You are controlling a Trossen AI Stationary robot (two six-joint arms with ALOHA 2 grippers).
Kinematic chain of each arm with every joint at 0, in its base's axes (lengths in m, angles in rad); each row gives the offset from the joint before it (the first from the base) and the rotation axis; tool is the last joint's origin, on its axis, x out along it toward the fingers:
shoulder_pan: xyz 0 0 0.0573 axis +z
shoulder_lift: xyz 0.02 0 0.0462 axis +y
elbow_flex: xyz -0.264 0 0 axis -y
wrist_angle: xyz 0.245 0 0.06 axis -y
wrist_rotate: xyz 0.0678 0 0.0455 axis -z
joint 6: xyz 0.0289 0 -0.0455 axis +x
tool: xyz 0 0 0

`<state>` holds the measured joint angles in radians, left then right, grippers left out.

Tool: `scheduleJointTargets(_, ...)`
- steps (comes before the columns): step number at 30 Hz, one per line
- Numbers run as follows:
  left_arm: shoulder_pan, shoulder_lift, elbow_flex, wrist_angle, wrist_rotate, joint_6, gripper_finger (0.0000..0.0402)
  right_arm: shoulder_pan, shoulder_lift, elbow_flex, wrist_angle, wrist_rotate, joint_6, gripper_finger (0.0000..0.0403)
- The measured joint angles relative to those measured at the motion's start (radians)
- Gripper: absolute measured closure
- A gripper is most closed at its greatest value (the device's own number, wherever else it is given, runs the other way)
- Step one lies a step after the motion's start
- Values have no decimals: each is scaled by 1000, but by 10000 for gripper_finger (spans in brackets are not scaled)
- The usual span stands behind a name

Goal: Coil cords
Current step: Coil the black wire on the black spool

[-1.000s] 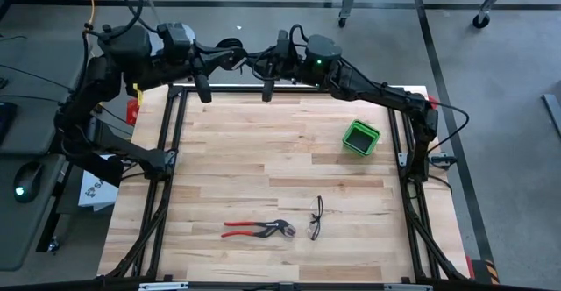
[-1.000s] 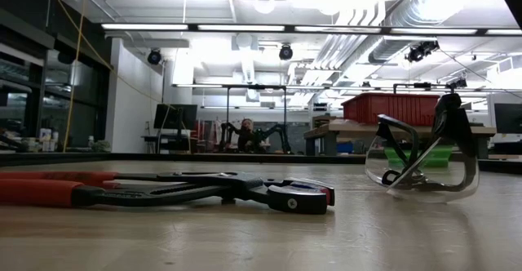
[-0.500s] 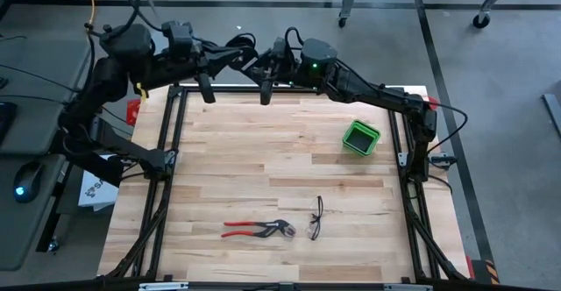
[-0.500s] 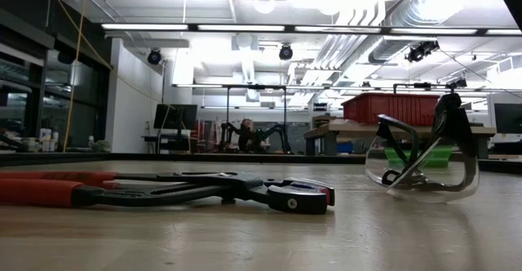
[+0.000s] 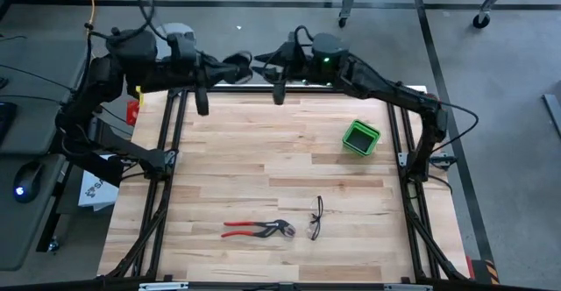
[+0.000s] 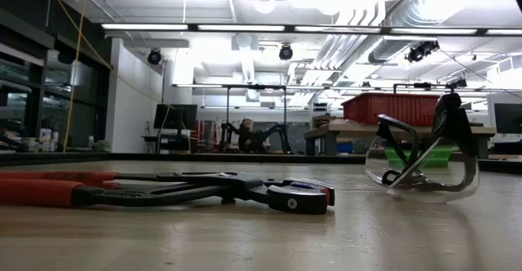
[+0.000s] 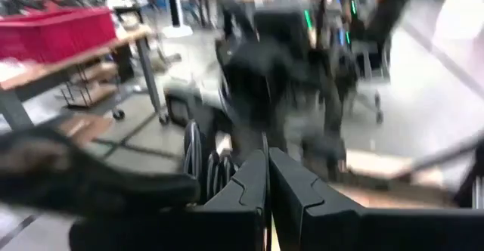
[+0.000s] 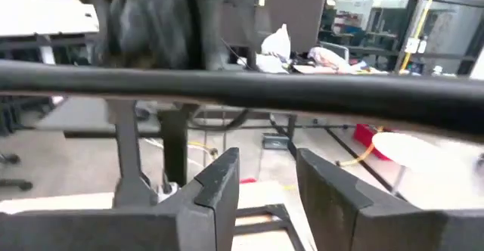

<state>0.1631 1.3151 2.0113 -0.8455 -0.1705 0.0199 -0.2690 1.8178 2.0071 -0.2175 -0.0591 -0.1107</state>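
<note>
Cord (image 7: 201, 159) looped beside closed left claw (image 7: 268, 157), right claw (image 8: 266, 165) parted

One camera hangs above me and looks straight down on the whole table (image 5: 280, 164) and both my arms. A second one sits at table height, very near the pliers (image 6: 163, 191) and the glasses (image 6: 420, 169), and looks level into the room. Both show these two things. A camera on each wrist looks forward past my own fingers, toward the table's far edge and the room.
</note>
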Motion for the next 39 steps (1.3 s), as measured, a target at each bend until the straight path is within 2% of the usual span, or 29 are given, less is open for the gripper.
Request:
scheduleJointTargets(4, 0, 8, 0, -137, 4, 86, 401, -21, -66, 0, -116, 0, -43, 279)
scheduleJointTargets(7, 0, 36, 0, -193, -7, 192, 401, -28, -110, 0, -154, -55, -45, 279)
scheduleJointTargets(12, 0, 116, 0, -196, 36, 351, 401, -6, -140, 1, -143, -175, -26, 279)
scheduleJointTargets(18, -2, 220, 0, -196, 123, 455, 401, 59, -142, 1, -154, -196, -52, 279)
scheduleJointTargets(27, -14, 257, 0, -141, 171, 480, 401, 82, -145, 1, -311, -177, -81, 279)
scheduleJointTargets(39, -42, 277, 0, -70, 195, 465, 401, 82, -144, 1, -326, -177, -91, 279)
